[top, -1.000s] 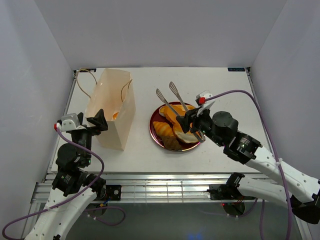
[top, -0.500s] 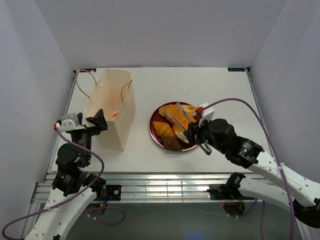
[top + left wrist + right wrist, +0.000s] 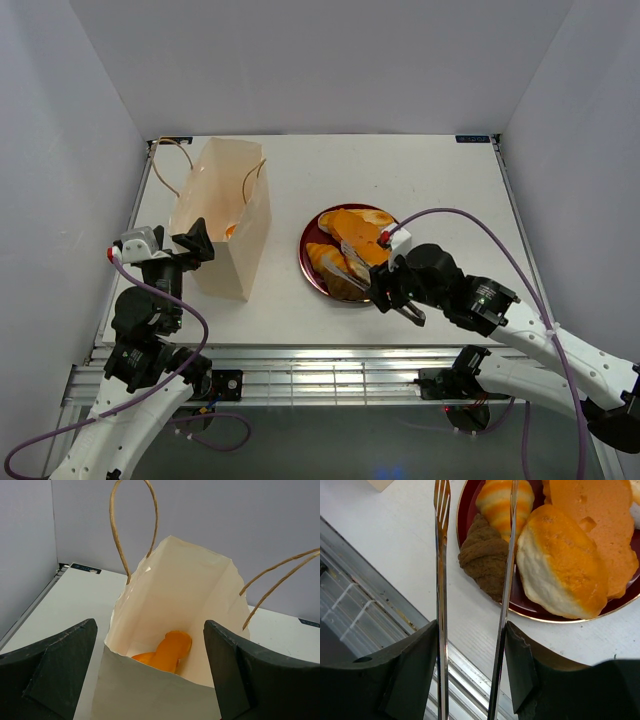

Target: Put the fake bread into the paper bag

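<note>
Right gripper (image 3: pixel 470 645) is clamping the tongs (image 3: pixel 441 580) between its fingers. Since a second ago it is swinging back from above the plate (image 3: pixel 306 250) to the plate's near rim, and the tongs, then raised toward the far side, are now lying low with their arms straddling a brown croissant (image 3: pixel 482 560). The left gripper (image 3: pixel 150 650) is staying spread wide at the near wall of the bag (image 3: pixel 225 210). One orange piece (image 3: pixel 167 652) is lying inside the bag, while the other bread (image 3: pixel 565 575) is sitting on the plate.
</note>
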{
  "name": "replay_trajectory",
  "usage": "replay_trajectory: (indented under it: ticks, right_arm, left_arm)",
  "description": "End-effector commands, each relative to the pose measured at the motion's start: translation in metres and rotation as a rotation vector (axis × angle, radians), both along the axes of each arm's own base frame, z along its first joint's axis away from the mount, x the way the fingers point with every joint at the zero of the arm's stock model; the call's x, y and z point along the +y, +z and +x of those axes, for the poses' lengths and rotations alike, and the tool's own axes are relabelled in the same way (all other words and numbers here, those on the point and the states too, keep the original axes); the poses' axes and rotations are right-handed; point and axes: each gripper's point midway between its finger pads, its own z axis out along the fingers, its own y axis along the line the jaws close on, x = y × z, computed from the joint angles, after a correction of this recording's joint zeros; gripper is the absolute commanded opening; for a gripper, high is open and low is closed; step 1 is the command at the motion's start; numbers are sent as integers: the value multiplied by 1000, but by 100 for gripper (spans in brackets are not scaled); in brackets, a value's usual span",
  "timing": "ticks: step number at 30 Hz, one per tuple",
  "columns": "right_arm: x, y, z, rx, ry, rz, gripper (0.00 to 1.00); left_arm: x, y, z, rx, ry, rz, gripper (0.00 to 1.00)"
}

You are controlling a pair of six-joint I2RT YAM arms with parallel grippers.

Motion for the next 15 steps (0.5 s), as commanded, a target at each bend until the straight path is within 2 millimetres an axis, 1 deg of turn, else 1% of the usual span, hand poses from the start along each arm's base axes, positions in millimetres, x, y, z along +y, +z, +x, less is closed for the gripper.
replay_trajectory:
  ticks: [1, 6, 10, 15]
  right_arm:
    - [5, -7, -16, 32, 85, 2, 59]
    - [0, -16, -22, 42, 105, -24, 59]
    - [2, -18, -25, 57, 119, -30, 60]
    - [-2, -18, -20, 66, 77, -63, 60]
  left_arm:
    - [0, -3, 1, 16, 5, 15, 98]
    - [-1, -3, 2, 15, 2, 16, 98]
    - [-1, -3, 2, 16, -1, 17, 98]
    - [-1, -3, 2, 16, -1, 17, 98]
